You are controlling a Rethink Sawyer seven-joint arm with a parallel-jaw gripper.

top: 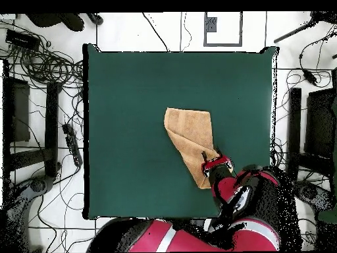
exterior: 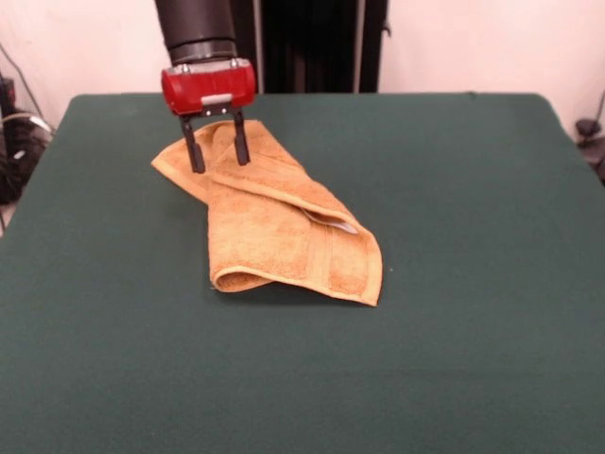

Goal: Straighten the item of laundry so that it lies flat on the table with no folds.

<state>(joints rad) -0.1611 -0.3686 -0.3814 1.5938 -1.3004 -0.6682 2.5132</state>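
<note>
The golden-orange towel (exterior: 284, 227) lies folded over itself in a long diagonal strip on the dark green table (exterior: 473, 189), left of centre. A fold bulges at its near left end, and a bit of white label (exterior: 346, 226) shows at an inner fold. My gripper (exterior: 220, 163) is open, with its two black fingers pointing down on the towel's far end; I cannot tell whether they touch the cloth. In the overhead view the towel (top: 191, 135) runs from the table's (top: 125, 118) middle toward the gripper (top: 209, 159) near the bottom right edge.
The red and black arm (top: 243, 197) reaches in over the table's bottom right edge in the overhead view. Cables and black stands (top: 46, 118) lie on the floor round the table. Green tabletop lies open on all sides of the towel.
</note>
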